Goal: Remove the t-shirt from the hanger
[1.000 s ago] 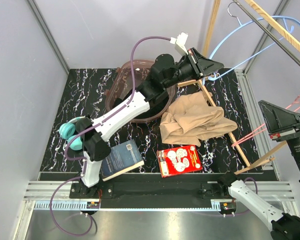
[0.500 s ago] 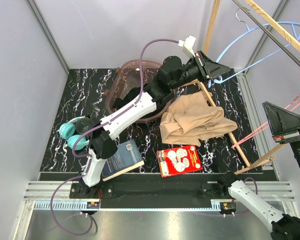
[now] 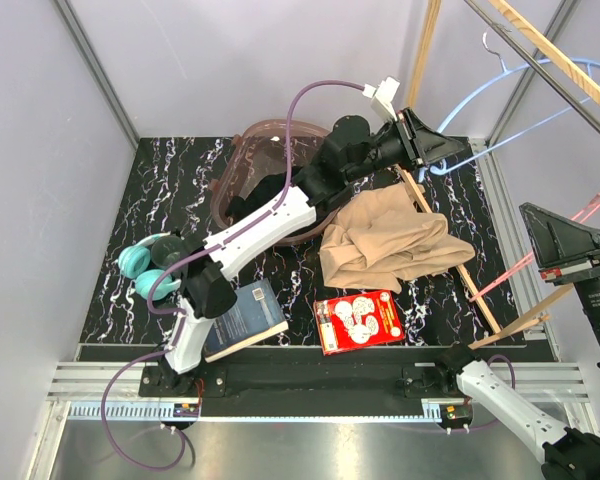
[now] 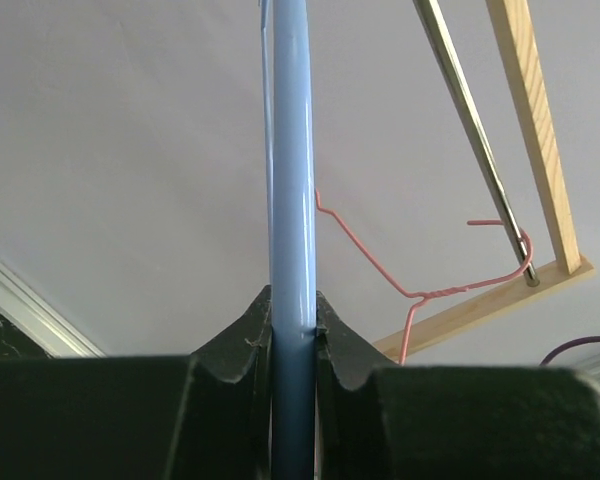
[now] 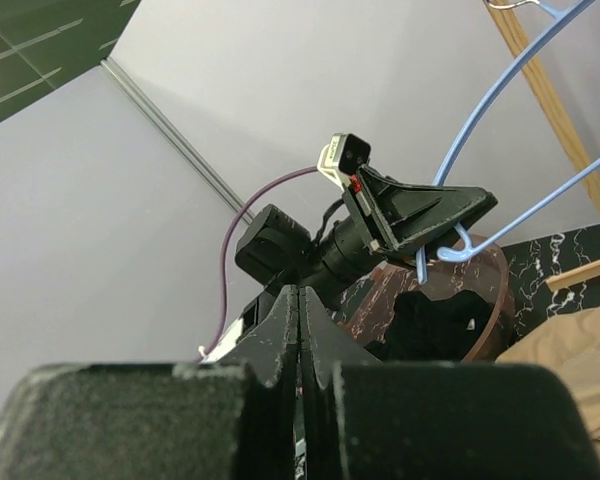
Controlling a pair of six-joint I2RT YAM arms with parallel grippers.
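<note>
The tan t-shirt (image 3: 390, 245) lies crumpled on the black marbled table, free of any hanger; its edge shows in the right wrist view (image 5: 570, 365). My left gripper (image 3: 450, 150) is raised at the back, shut on the lower end of a bare light-blue hanger (image 3: 450, 164). The blue hanger's bar (image 4: 290, 150) runs straight up between the closed jaws (image 4: 292, 310). In the right wrist view the hanger (image 5: 480, 100) arcs up toward the rack from the left gripper (image 5: 450, 225). My right gripper (image 3: 528, 212) hovers at the right, shut and empty (image 5: 298, 295).
A wooden rack frame (image 3: 450, 250) with a metal rail (image 3: 540, 60) stands at the right, with a pink wire hanger (image 3: 540, 255) on it. A reddish bowl (image 3: 250, 170) holding dark cloth sits at the back. Teal headphones (image 3: 145, 270), a book (image 3: 245, 315) and a red packet (image 3: 358, 320) lie near the front.
My left arm has stretched further right and down, carrying the blue hanger toward the rail. The t-shirt has stayed where it lies. The right gripper has barely shifted.
</note>
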